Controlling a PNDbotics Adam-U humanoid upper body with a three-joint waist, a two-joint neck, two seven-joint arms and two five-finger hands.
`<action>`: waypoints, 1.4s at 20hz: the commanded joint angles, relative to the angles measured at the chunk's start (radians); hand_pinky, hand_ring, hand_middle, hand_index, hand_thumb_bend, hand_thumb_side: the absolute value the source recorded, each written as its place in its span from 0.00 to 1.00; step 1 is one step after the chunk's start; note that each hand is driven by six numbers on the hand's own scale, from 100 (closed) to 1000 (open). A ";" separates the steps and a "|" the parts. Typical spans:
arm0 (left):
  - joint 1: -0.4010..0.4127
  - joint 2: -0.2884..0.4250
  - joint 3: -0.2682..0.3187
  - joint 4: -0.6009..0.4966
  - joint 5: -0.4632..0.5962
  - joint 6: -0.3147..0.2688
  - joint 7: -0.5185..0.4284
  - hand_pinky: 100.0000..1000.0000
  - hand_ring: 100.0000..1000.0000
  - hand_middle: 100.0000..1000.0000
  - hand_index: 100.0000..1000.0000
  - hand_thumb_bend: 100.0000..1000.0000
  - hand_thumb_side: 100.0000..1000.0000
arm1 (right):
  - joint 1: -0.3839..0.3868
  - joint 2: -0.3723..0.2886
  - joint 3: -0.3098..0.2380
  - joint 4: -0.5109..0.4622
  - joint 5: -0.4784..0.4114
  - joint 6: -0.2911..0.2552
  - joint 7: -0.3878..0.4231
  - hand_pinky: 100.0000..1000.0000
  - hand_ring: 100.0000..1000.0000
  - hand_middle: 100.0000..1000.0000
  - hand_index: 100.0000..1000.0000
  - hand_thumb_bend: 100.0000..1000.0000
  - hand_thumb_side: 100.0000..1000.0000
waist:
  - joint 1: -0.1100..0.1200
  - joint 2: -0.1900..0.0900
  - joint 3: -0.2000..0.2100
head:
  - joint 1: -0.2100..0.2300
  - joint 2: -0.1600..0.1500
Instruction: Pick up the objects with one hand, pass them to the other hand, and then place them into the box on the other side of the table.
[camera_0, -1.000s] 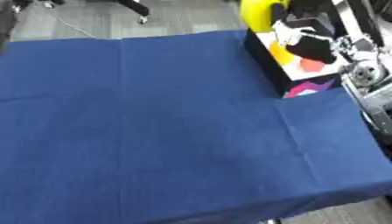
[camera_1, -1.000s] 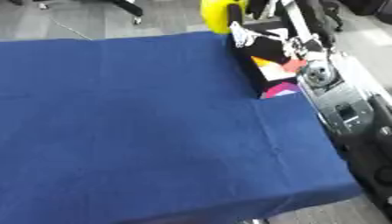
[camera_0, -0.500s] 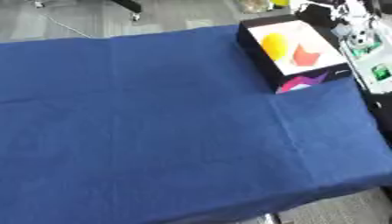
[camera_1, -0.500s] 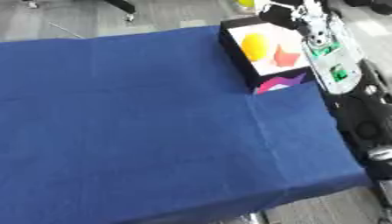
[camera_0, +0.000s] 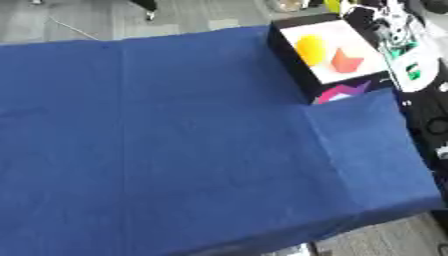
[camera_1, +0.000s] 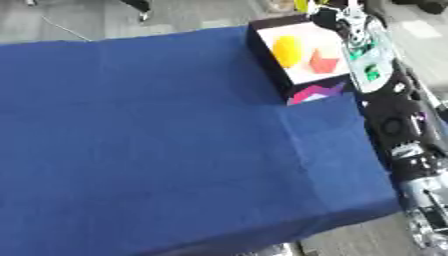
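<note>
Left side & middle of the frame is just the desk (camera_0: 175, 150) w/ a blue cloth (camera_0: 157, 125) over it, creases running across, and a folded flap toward the right edge. Upper right: the box (camera_0: 293, 55), black walls, white inside, sitting on the cloth at the desk's far right corner. Inside it there's a yellow rounded object (camera_0: 310, 49) and just right of it an orange-red blocky object (camera_0: 347, 61), close but can't tell if they touch. Pink/purple pattern on the box's near side. Far right, the right hand (camera_1: 337, 15) is by the box's top right corner, arm running down the right edge. Fingers too blurry, can't tell if released or clenched.
</note>
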 joint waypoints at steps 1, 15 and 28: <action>0.000 0.002 0.013 -0.025 0.001 0.002 0.006 0.81 0.56 0.65 0.73 0.51 0.80 | -0.035 -0.043 0.018 0.071 0.041 0.052 0.025 0.70 0.73 0.68 0.79 0.09 0.18 | -0.001 -0.016 0.001 | -0.005 -0.003; 0.028 -0.014 0.019 -0.018 -0.010 0.004 0.006 0.81 0.56 0.65 0.73 0.50 0.81 | -0.125 -0.092 0.099 0.385 -0.048 -0.017 -0.113 0.81 0.85 0.85 0.93 0.20 0.51 | -0.002 -0.029 -0.016 | 0.007 -0.003; 0.046 -0.057 0.021 0.021 -0.062 0.009 0.075 0.80 0.56 0.65 0.73 0.48 0.81 | 0.119 -0.071 0.155 0.036 -0.273 -0.242 -0.338 0.89 0.91 0.90 1.00 0.10 0.47 | -0.016 -0.037 -0.055 | 0.175 -0.003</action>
